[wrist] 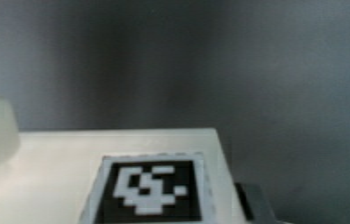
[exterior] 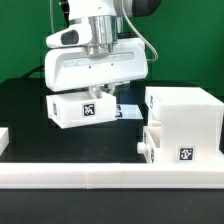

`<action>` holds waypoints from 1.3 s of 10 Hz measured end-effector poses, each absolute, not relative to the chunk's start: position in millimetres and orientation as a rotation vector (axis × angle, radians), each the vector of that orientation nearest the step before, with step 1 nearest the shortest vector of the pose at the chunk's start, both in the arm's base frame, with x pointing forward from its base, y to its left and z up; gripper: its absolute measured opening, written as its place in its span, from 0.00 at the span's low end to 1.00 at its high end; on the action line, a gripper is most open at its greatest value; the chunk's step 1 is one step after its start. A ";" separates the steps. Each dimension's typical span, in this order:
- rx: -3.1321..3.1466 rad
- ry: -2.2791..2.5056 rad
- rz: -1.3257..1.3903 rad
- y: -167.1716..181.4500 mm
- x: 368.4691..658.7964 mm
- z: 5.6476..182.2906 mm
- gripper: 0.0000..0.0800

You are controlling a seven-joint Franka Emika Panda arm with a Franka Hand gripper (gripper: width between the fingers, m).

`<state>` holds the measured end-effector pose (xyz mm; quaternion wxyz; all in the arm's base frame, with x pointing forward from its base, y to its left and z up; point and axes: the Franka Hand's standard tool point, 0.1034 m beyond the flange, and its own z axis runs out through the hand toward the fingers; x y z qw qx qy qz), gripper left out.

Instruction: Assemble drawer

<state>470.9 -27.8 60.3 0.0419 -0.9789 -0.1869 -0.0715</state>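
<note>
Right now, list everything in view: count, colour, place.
Drawer tray: one, white with a black-and-white tag, lifted off the table under the hand, on the exterior view's left; its tag shows at the bottom of the wrist view.
Drawer casing: one, white, tall and boxy, on the exterior view's right.
Second drawer tray: one, white, tagged, sitting in the casing's lower slot with its knob facing out.
Border rail: one, white, long and low, along the front edge.
Table: one, black.
Hand: one, white, above the lifted tray; fingers mostly hidden, apparently closed on it.
</note>
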 end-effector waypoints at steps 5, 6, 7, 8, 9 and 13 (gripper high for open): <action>-2.836 -1.200 -0.237 -22.1 492.2 63.7 0.05; -2.786 -1.331 -0.233 -21.1 497.4 64.7 0.05; -2.707 -1.507 -0.220 -19.5 502.1 63.0 0.05; -2.641 -1.635 -0.211 -18.5 502.7 61.1 0.05; -2.601 -1.704 -0.210 -19.3 502.2 60.8 0.05; -2.321 -2.115 -0.187 -22.9 505.4 59.0 0.05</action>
